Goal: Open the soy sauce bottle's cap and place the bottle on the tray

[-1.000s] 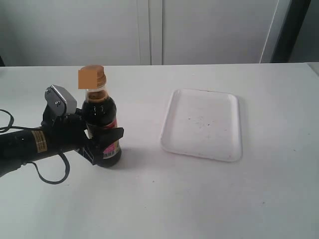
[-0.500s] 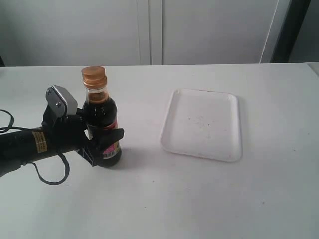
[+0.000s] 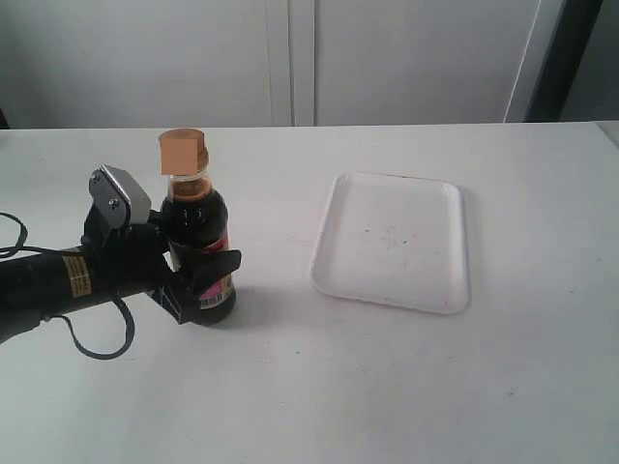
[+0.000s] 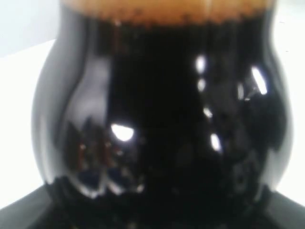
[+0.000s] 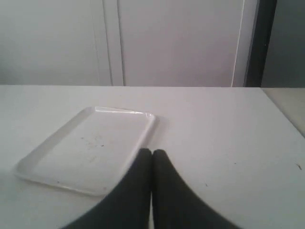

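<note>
The small clear soy sauce bottle (image 3: pixel 198 232) stands upright on the white bench (image 3: pixel 290 387), its copper-orange cap (image 3: pixel 183 155) pointing up, apart from the flat white tray (image 3: pixel 392 242). The left gripper (image 3: pixel 206 269) grasps the bottle's body; the right gripper (image 5: pixel 152 164) is clenched.

The white table (image 3: pixel 387 387) bears the upright soy sauce bottle (image 3: pixel 193 217) and the tray (image 3: pixel 426 222).

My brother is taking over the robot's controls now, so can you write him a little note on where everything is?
Left claw: shut on the small clear bottle of dark soy sauce, upright on the white table.
Right claw: shut, holding nothing.
Flat white rectangular tray: holds nothing; bottle stands clear of it.
Round copper-orange cap: looks closed.
Done: bottle gripped. Left: open cap, set bottle on tray.
</note>
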